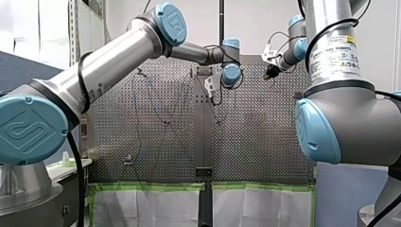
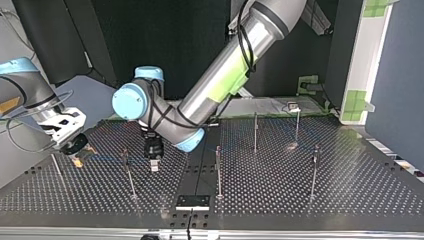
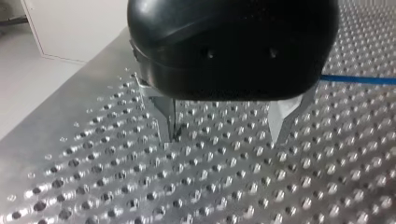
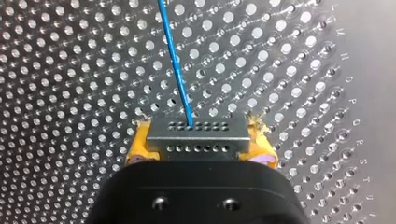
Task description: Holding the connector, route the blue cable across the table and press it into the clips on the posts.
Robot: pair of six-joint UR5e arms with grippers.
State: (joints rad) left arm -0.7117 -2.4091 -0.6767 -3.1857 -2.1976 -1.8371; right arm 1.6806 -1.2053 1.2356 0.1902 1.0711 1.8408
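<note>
In the right wrist view my right gripper (image 4: 198, 151) has its yellow pads (image 4: 137, 149) shut on a grey connector (image 4: 197, 135) with rows of small holes. The blue cable (image 4: 175, 60) leaves the connector and runs away over the perforated table. In the top view my right gripper (image 2: 77, 150) is low at the left. My left gripper (image 2: 153, 162) hangs just above the table between two posts (image 2: 127, 172) (image 2: 218, 170). Its metal fingers (image 3: 166, 121) stand open with nothing between them. The blue cable (image 3: 359, 80) passes beside that gripper.
Several more thin upright posts (image 2: 255, 132) (image 2: 314, 170) (image 2: 297, 122) stand across the right half of the table in the top view. A small black plate (image 2: 192, 201) lies at the table's near edge. A white panel (image 2: 367, 60) stands at the far right.
</note>
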